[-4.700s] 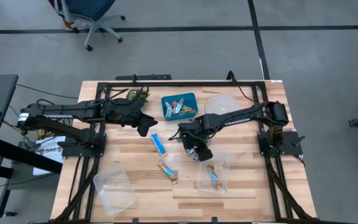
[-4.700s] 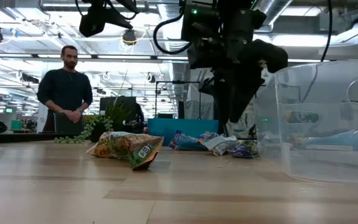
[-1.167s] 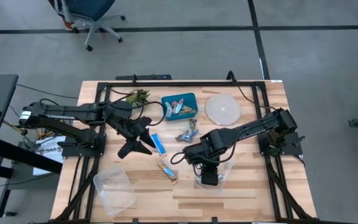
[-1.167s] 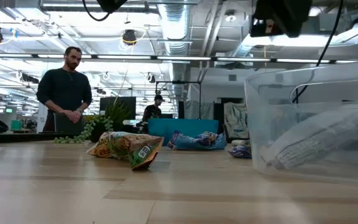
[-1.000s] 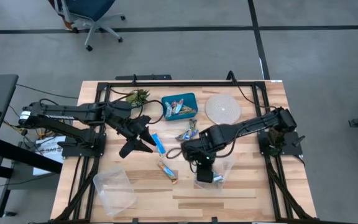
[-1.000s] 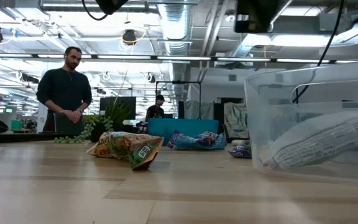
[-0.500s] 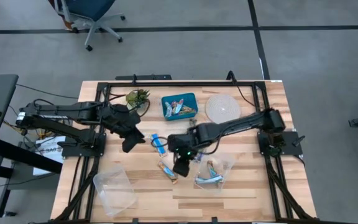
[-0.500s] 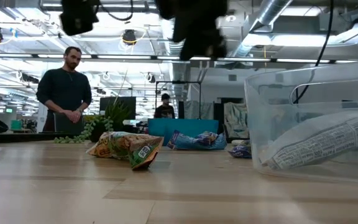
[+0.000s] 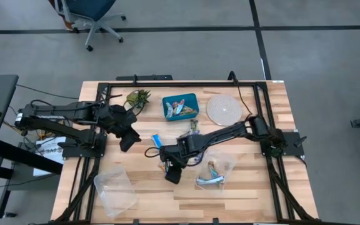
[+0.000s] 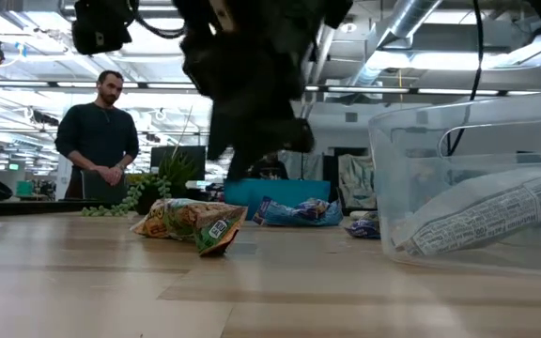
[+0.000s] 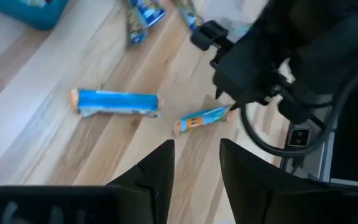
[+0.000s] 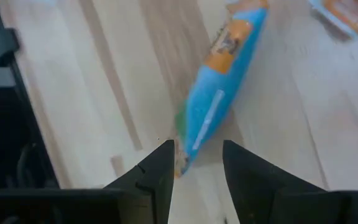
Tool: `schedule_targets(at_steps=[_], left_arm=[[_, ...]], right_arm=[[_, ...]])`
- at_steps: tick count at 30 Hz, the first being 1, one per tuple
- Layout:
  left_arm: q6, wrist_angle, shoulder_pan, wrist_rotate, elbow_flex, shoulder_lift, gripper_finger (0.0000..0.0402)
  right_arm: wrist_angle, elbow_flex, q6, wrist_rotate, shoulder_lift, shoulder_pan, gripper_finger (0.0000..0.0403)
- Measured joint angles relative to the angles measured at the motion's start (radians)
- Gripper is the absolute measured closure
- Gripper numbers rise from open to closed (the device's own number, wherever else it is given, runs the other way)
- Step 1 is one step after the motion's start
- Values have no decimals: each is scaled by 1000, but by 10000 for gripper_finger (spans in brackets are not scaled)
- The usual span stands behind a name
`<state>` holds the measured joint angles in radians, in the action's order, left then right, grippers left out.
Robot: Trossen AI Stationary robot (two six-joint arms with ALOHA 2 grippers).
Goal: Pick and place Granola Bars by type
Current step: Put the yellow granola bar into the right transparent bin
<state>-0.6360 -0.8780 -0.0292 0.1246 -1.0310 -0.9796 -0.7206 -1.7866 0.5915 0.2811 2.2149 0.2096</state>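
Two loose Granola Bars lie mid-table: a blue one and an orange-ended one lying slantwise across the planks, right under the right gripper, fingers spread. Left gripper, also parted, hovers nearby. Two clear containers sit near the front

Bright, even light falls from ceiling lamps, which glare white in the low view, so shadows on the desk are faint. In that view the near arm is a dark, motion-blurred mass. The right wrist view is soft throughout, its blue bar smeared.
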Motion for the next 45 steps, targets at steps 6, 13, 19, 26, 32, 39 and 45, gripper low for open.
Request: schedule_targets(at_steps=[6,13,19,26,32,39,45], left_arm=[[159,-7,-45,46,0,-17,283],[321,12,-136,19,0,-164,283],[450,125,-184,-42,0,-383,283],[463,325,-228,-43,0,-555,266],[464,434,-248,-56,0,-638,235],[524,478,-248,-88,0,-741,202],[536,478,-249,-112,0,-816,199]], right_arm=[[-21,-23,-158,-42,-117,15,284],[-225,-20,-203,-162,-221,72,291],[-302,4,-241,-238,-342,103,291],[-143,356,-118,-257,-687,105,291],[-85,609,-13,-265,-963,118,291],[-77,754,11,-287,-1137,132,291],[-88,814,4,-278,-1202,150,291]])
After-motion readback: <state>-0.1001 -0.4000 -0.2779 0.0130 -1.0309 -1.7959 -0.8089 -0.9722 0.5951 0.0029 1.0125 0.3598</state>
